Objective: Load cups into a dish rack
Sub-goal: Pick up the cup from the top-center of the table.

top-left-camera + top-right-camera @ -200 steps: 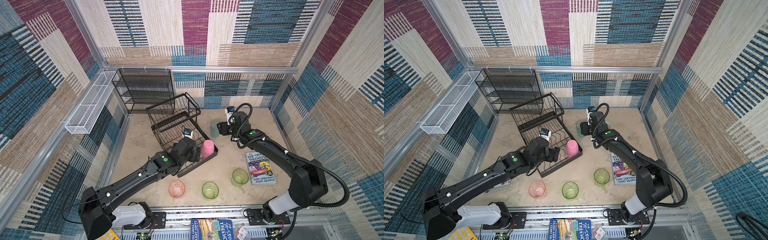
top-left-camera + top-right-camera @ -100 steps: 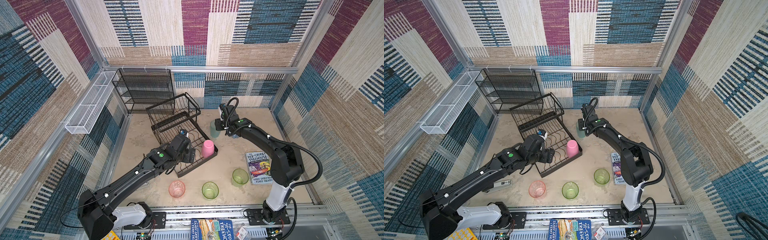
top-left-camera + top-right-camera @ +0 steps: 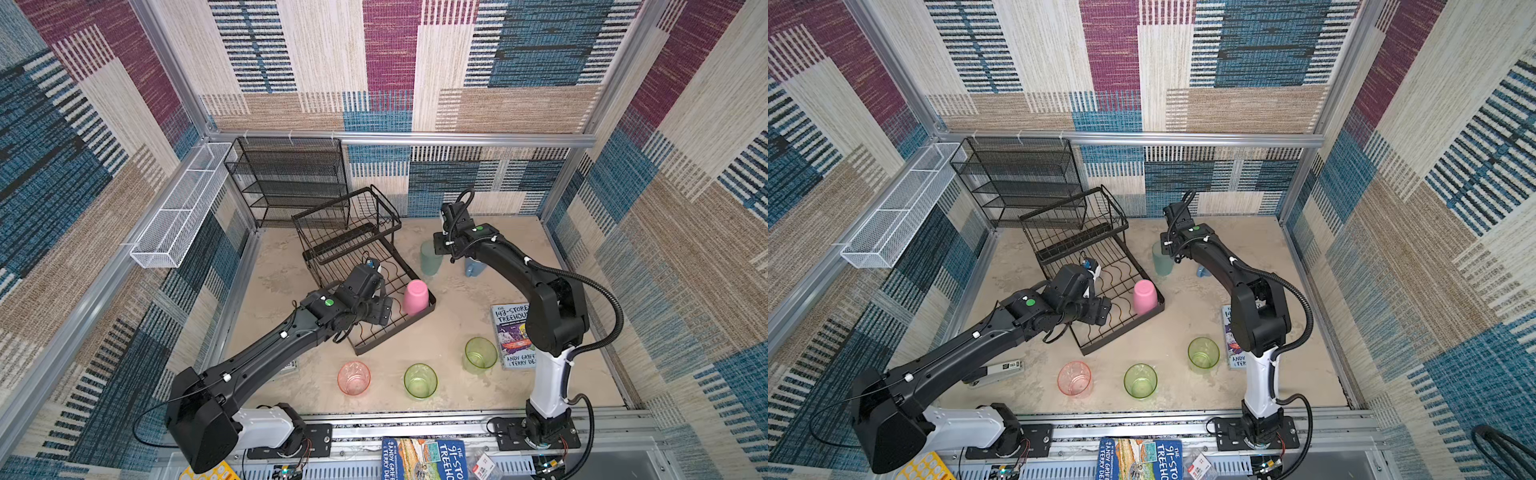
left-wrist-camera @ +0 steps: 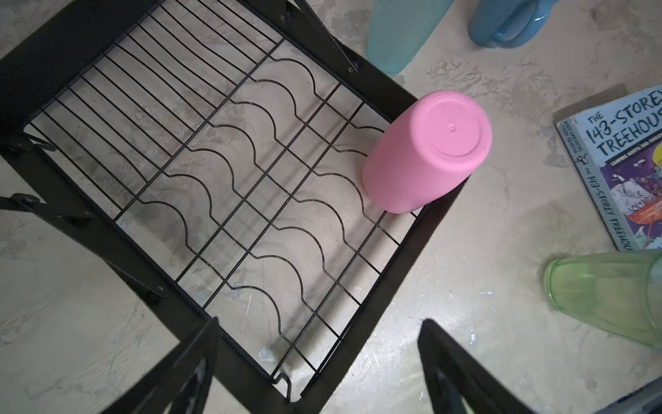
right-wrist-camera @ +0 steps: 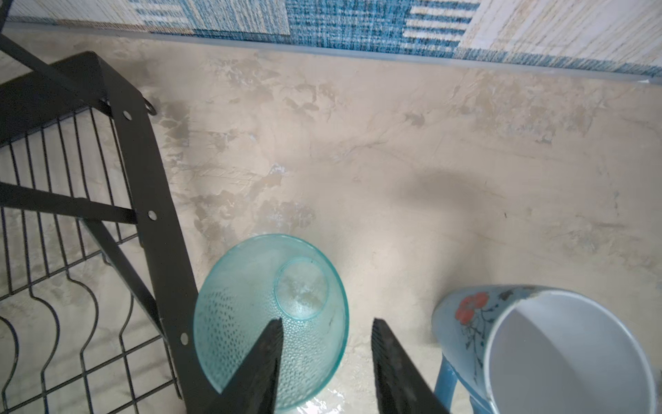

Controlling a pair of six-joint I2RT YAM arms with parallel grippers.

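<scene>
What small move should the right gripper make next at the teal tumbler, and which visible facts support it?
Probably close the right gripper on the wall of the teal tumbler. One finger appears inside the upright cup's mouth, the other outside its rim, with the jaws apart and the wall between them. The tumbler stands on the table beside the dish rack, not yet loaded.

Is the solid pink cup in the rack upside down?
Upside down: the pink cup shows its closed base on top, rim on the rack.
</scene>
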